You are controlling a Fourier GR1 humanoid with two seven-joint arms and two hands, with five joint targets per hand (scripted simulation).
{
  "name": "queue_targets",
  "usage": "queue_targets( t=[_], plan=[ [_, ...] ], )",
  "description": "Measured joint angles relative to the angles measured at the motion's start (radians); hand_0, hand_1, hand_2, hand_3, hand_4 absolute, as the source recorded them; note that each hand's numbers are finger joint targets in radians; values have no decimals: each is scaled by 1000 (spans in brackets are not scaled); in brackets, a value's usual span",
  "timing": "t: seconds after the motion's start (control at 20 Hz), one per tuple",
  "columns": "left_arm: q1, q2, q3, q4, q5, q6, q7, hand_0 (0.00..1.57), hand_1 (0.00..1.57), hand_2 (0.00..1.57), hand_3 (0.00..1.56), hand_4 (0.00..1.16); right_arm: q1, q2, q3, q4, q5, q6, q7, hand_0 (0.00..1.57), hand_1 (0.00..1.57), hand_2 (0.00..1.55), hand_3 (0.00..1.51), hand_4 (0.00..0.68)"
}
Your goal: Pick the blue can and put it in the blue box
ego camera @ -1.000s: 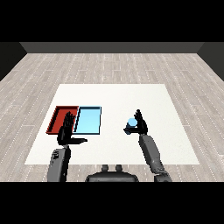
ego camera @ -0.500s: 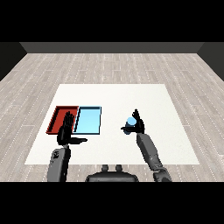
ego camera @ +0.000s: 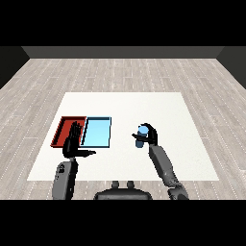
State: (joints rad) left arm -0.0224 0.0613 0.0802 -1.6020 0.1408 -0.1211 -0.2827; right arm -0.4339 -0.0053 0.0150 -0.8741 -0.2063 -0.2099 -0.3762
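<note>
Fingers of our right hand were curled round the blue can, which we held upright and, as far as we could judge, lifted off the white counter, right of its middle and nearer its front edge than its back. We judged that hold as the carrying stage: the can was in hand but well apart from the blue tray, so the move toward the left edge was not yet made. The blue tray lay on the left half of the counter, side by side with the red tray, which sat closer to the left edge; the two appeared to touch along one long side, which meant a release drifting too far left could land the can in the wrong one. Our left hand stood at the front ends of the two trays, fingers straight and apart, thumb pointing right, holding nothing; we took it to be parked there, though it stood close to the path the can would need. An upright carry would suit a can meant to stand in a shallow tray. No brand, label or writing could be read on the can, the trays or the counter.
</note>
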Motion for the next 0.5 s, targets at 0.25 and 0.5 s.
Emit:
queue_targets(
  t=[0.25, 0.5],
  plan=[
    [25, 2, -9, -9, -20, -1, -16, 0, 0, 0, 0, 0, 37, -4, 66, -87, 31, -30, 52, 1481, 1481, 1472, 1438, 619],
    [25, -3, -30, -8, -44, 2, -12, 0, 0, 0, 0, 0, 18, 2, 137, -188, 49, -63, 82, 1483, 1483, 1478, 1446, 630]
  ],
)
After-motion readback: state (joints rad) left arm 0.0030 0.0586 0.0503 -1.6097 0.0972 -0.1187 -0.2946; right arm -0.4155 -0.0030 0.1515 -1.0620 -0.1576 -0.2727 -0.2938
